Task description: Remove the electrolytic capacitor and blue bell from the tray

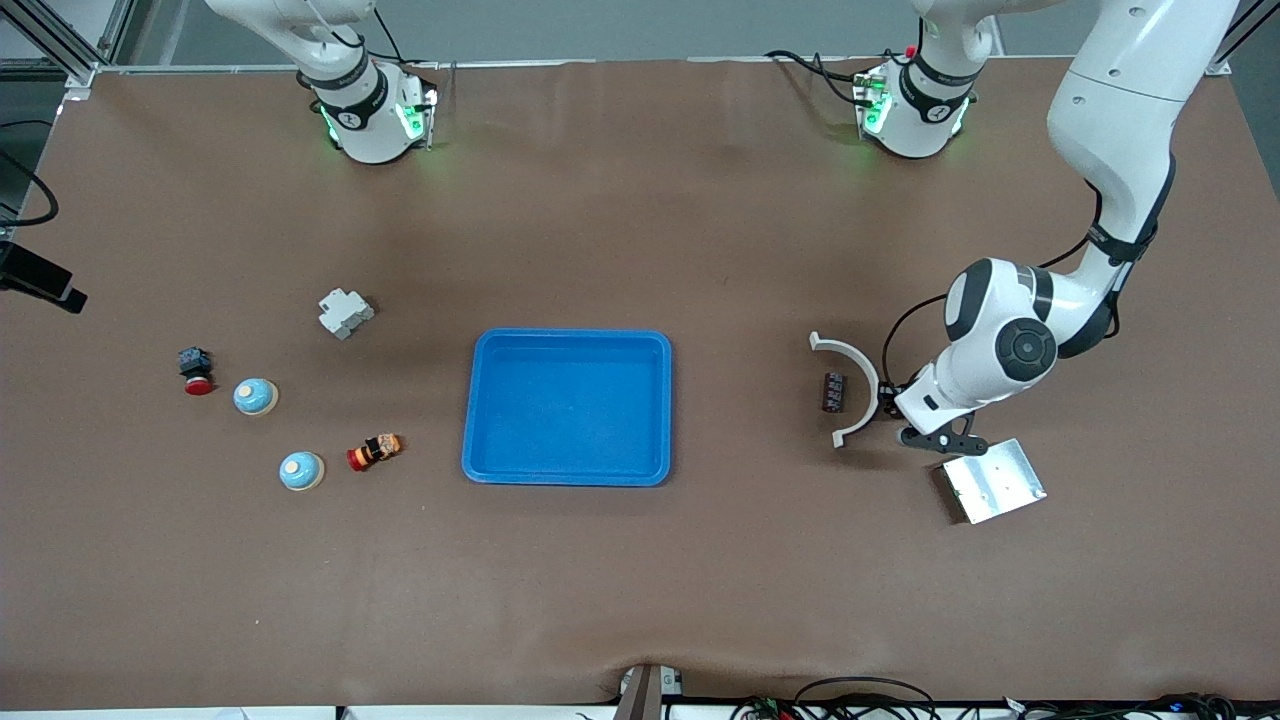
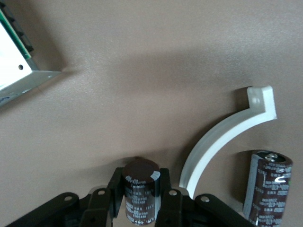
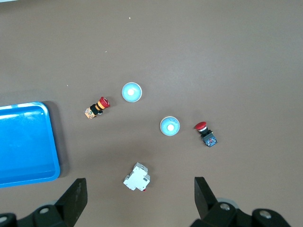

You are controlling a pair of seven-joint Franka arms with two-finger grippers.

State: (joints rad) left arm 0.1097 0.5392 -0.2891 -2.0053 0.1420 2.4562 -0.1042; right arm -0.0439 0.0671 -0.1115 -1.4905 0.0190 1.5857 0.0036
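My left gripper (image 1: 934,437) is low over the table between a white curved bracket (image 1: 868,378) and a metal plate (image 1: 990,480). In the left wrist view the left gripper (image 2: 140,185) is shut on a dark brown capacitor (image 2: 140,194). A second capacitor (image 1: 833,391) lies inside the bracket's curve and also shows in the left wrist view (image 2: 267,191). Two blue bells (image 1: 256,397) (image 1: 301,471) sit toward the right arm's end. My right gripper (image 3: 139,198) is open and empty, high over that end, partly in the front view.
A blue tray (image 1: 567,336) sits mid-table, nothing in it. Near the bells are a white breaker (image 1: 345,313), a red push button (image 1: 196,371) and an orange-and-red button (image 1: 375,451).
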